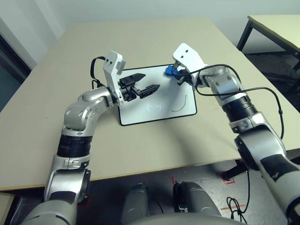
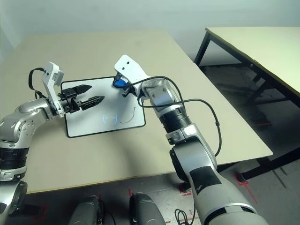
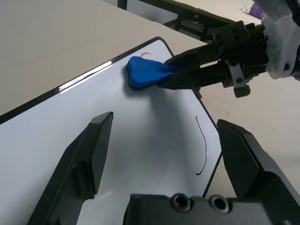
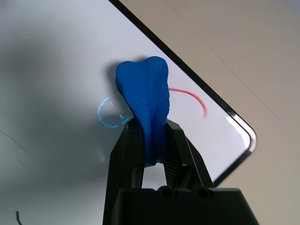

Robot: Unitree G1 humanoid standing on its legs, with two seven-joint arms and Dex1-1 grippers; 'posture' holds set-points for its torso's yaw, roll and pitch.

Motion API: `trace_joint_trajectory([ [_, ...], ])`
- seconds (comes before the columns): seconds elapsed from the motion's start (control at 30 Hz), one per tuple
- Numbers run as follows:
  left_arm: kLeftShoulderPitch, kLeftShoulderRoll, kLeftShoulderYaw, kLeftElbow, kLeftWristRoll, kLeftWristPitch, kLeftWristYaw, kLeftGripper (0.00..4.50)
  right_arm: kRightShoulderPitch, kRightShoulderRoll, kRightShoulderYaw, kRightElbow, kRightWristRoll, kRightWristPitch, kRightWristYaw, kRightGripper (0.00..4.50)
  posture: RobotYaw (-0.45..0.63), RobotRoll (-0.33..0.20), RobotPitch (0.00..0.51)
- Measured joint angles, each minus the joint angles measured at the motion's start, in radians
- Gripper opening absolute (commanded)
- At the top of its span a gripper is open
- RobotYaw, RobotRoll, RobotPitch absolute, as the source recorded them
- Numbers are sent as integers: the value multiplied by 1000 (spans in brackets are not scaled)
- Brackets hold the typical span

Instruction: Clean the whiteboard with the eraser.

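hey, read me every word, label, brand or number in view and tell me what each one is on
There are none that I can read. The whiteboard bears only pen strokes: a dark curved line and a red arc, neither forming a word or number.

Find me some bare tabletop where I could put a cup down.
The table is bare between the whiteboard's near edge and the table's near edge, and beyond the board's far edge. It's crowded over the board: the left pincer hovers there, and the right pincer grips the eraser.
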Motion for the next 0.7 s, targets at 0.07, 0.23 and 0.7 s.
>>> trace_joint_trajectory([
  [0.07,0,0,0,0,0,0,0,4500,0,4,0,0,0,0,0,572,10,0,57],
  [0.23,0,0,1,0,0,0,0,4500,0,5,-1,17,0,-14,-5,572,4,0,60],
  [0.7,-1,0,1,2,-1,0,-1,4500,4,-83,-22,46,-1,-38,-22,572,-11,0,60],
])
